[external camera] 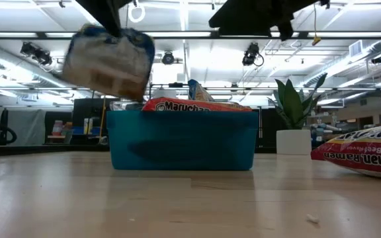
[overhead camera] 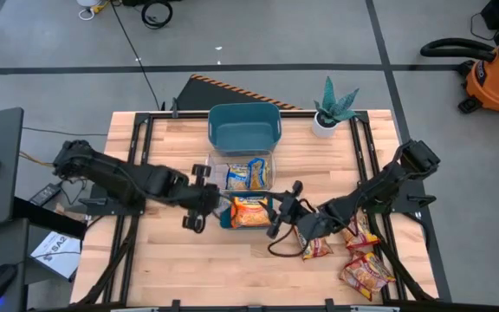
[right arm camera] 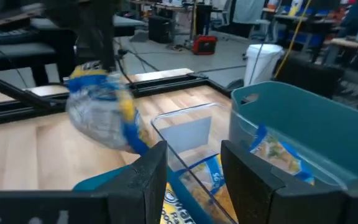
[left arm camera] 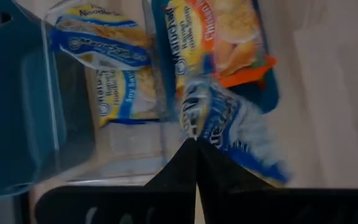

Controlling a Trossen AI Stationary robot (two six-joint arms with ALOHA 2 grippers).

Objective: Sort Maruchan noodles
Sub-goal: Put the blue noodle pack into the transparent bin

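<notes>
Aloft, left pincer (left arm camera: 194,146) clenched on a yellow-and-blue Maruchan packet (left arm camera: 229,127) above the orange-packet bin's edge; right pincer (right arm camera: 194,163) released, idle. Risk: corner grip slips, dropping it into the orange-packet bin (overhead camera: 232,217).

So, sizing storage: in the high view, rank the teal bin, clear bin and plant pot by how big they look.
1. teal bin
2. clear bin, only slightly smaller
3. plant pot, clearly smallest
</notes>
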